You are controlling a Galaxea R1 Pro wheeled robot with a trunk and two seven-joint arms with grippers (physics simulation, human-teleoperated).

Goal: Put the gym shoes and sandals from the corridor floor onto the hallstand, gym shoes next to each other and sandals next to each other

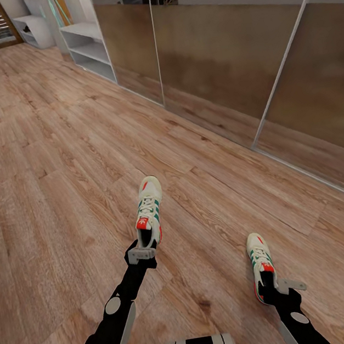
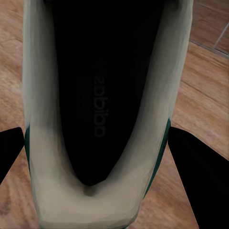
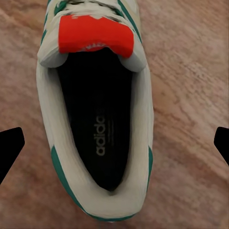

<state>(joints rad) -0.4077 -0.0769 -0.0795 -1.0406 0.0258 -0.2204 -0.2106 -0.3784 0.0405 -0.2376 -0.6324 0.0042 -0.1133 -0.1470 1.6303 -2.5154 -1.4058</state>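
Two white gym shoes with teal stripes and red-orange tongues are in view: the right one lies on the wood corridor floor [image 1: 55, 173], the left one is held up off it. My left gripper [image 1: 142, 252] is at the heel of the left gym shoe [image 1: 149, 206]. In the left wrist view its black fingers [image 2: 198, 183] press both sides of that shoe's heel [image 2: 98, 200]. My right gripper [image 1: 275, 289] hangs over the heel of the right gym shoe [image 1: 259, 258]. In the right wrist view its fingertips [image 3: 10, 148] stand wide apart, clear of the shoe [image 3: 95, 119]. The sandals are out of view.
A mirrored sliding wall [image 1: 221, 58] runs along the right side. Far ahead against it stands a light-grey unit with two open shelf tiers [image 1: 88, 47], its top cut off; I cannot tell if it is the hallstand. A smaller white unit [image 1: 33, 30] stands beyond.
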